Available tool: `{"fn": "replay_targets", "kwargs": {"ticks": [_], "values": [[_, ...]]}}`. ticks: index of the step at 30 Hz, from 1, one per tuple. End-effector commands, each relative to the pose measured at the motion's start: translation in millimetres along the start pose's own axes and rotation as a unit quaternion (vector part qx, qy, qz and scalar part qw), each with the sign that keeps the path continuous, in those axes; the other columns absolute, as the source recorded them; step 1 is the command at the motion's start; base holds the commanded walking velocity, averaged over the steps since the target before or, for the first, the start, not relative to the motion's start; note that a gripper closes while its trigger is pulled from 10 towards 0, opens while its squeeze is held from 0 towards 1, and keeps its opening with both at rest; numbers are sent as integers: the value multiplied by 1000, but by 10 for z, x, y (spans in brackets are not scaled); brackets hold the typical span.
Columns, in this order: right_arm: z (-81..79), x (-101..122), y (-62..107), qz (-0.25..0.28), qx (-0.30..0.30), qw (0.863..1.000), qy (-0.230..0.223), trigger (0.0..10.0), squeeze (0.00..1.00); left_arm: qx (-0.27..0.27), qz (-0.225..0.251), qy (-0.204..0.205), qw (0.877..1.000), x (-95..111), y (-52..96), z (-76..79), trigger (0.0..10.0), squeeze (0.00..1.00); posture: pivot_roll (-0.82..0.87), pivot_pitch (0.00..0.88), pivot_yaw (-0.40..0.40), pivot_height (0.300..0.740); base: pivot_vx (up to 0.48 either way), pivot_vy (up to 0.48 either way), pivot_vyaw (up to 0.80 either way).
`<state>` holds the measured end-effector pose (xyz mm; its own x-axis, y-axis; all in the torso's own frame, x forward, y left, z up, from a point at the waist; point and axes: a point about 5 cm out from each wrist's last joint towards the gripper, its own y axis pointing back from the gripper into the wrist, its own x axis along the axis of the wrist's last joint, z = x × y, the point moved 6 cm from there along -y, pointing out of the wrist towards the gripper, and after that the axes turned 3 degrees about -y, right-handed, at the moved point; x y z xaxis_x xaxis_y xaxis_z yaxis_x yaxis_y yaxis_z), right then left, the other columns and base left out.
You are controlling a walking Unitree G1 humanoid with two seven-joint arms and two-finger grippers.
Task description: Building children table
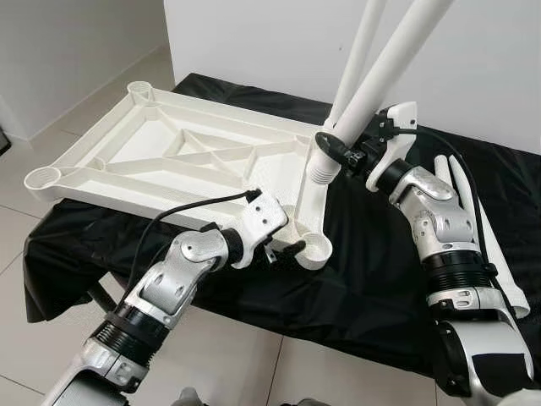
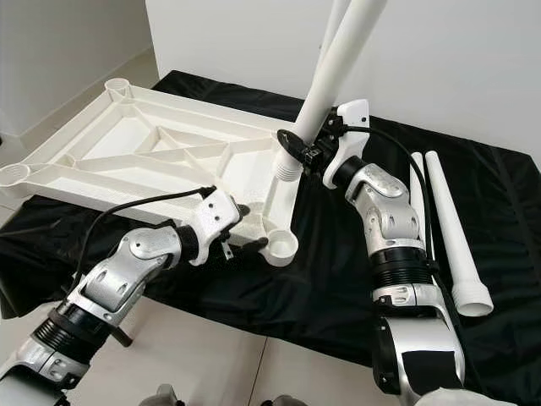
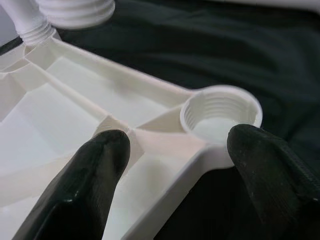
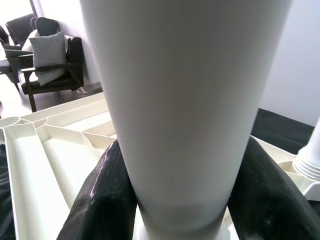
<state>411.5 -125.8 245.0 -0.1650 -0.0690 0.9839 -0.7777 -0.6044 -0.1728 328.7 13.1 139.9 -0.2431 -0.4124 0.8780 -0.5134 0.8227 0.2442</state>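
Observation:
The white tabletop (image 1: 169,152) lies upside down on a black cloth. My left gripper (image 1: 283,251) is open at its near right corner, with the fingers (image 3: 85,185) straddling the rim beside an empty threaded socket (image 3: 220,112). My right gripper (image 1: 338,152) is shut on a white table leg (image 1: 385,72), which it holds tilted. The leg's threaded end (image 1: 323,173) hangs just above the tabletop's right rim. In the right wrist view the leg (image 4: 185,100) sits between both fingers (image 4: 100,200). A second leg (image 1: 362,51) stands behind it at the far right corner.
Two spare white legs (image 2: 439,220) lie on the black cloth (image 1: 372,288) to the right of my right arm. Tiled floor surrounds the cloth and a white wall stands behind. An armchair (image 4: 50,65) sits far off across the room.

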Motion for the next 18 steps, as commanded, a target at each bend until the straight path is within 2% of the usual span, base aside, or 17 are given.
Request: {"fn": "replay_targets", "kwargs": {"ticks": [1, 6, 10, 18], "values": [[41, 56, 37, 8, -7, 1000, 3, 10000, 0, -16, -16, -7, 1000, -102, -5, 85, 10000, 0, -15, 0, -39, 740, 0, 0, 0], [52, 75, 50, 9, -8, 1000, 7, 10000, 0, -18, -45, -20, 999, -262, 7, 94, 10000, 0, -17, 0, -37, 740, 0, 0, 0], [48, 90, 54, 9, -6, 1000, 11, 10000, 0, -4, -87, -32, 996, -454, 28, 6, 10000, 0, -19, 0, -35, 740, 0, 0, 0], [61, 101, 58, 8, -8, 1000, 14, 10000, 0, 1, -96, -41, 994, -489, 65, -102, 10000, 0, -24, 0, -32, 740, 0, 0, 0]]}}
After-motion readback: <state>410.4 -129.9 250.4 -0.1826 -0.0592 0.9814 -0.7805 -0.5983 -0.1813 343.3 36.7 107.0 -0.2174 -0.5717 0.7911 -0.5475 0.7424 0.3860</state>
